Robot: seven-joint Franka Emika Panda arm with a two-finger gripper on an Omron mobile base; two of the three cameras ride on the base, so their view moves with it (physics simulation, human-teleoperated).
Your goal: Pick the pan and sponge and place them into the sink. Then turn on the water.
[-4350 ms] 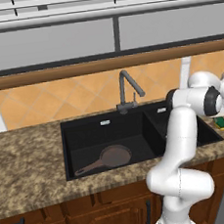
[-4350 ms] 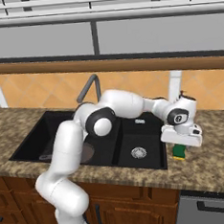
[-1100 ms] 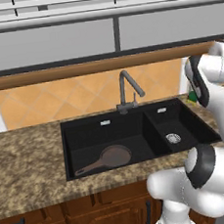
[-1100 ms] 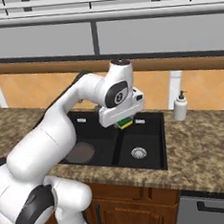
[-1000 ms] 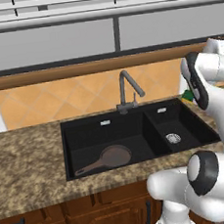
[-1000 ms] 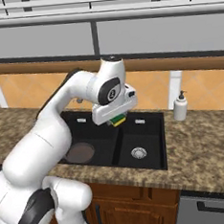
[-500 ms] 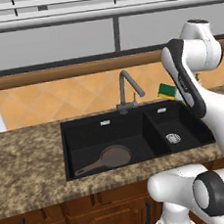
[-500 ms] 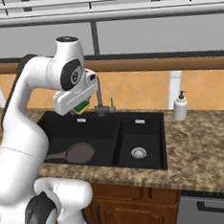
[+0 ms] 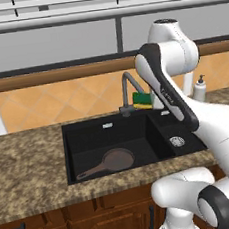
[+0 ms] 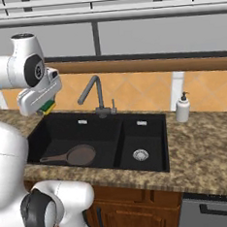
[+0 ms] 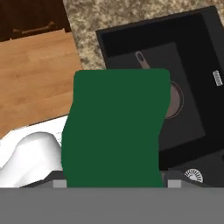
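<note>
**Sponge held high over the sink, pan already in the basin**

From my remote station I see the speckled granite counter (image 9: 27,166) running the width of the kitchen, with the black double-basin sink (image 9: 89,139) set into it. The white arm (image 9: 168,80) arches up and over that sink, its hand raised above the larger basin in front of the tiled wall. The dark angular faucet (image 10: 95,95) stands behind the divider between the two basins; I see no stream falling from it. The pan (image 9: 117,160) lies flat on the floor of the larger basin, its long handle pointing toward the near outer corner. A white soap dispenser (image 10: 182,108) stands on the counter beyond the smaller basin, well apart from the arm. The gripper (image 10: 43,108) is closed on the sponge (image 9: 141,100), which hangs in the air above the larger basin, well out in front of the faucet, its yellow body and green layer showing between the fingers. Through the hand camera, the green scrubbing face (image 11: 116,127) looms close, with the pan below it.
</note>
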